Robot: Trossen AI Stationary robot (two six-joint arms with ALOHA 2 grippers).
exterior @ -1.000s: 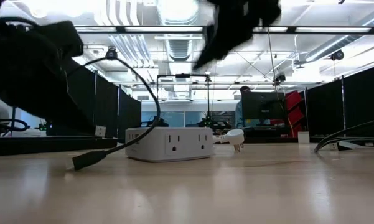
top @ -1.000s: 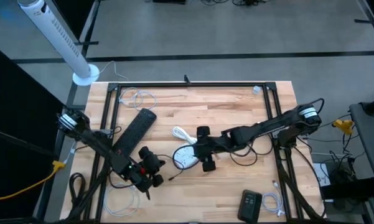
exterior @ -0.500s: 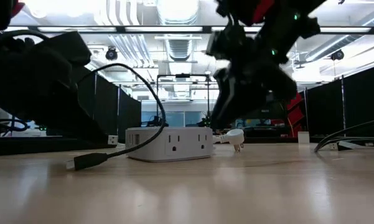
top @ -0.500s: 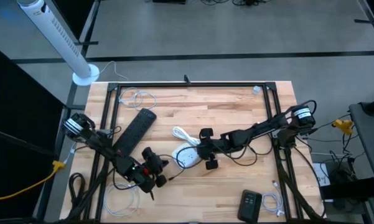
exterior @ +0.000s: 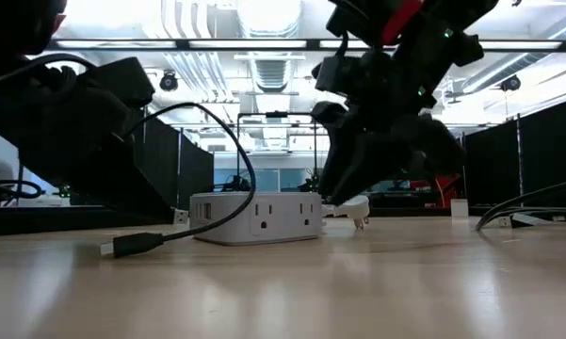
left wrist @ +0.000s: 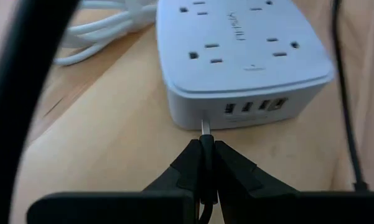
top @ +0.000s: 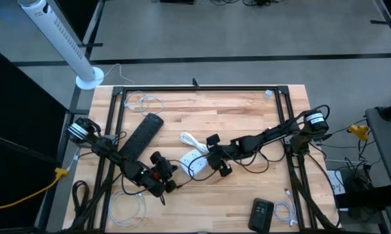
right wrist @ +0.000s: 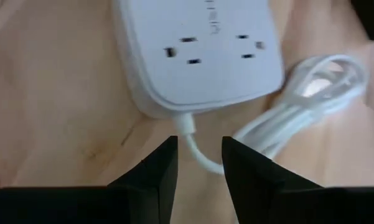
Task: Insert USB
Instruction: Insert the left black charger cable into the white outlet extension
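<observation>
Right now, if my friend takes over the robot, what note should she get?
Left gripper: fingers shut on the USB plug, its tip just short of the USB ports on the white power strip, slightly off to one side of them.
Right gripper: fingers open, straddling the strip's white cord at the opposite end; nothing gripped.
Done: plug picked up and brought to the ports.
Left: steady the strip, align the plug, push it in.

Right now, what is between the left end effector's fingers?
A USB plug on a dark cable, its metal tip short of the power strip ports. The clamped part is visible.
</observation>
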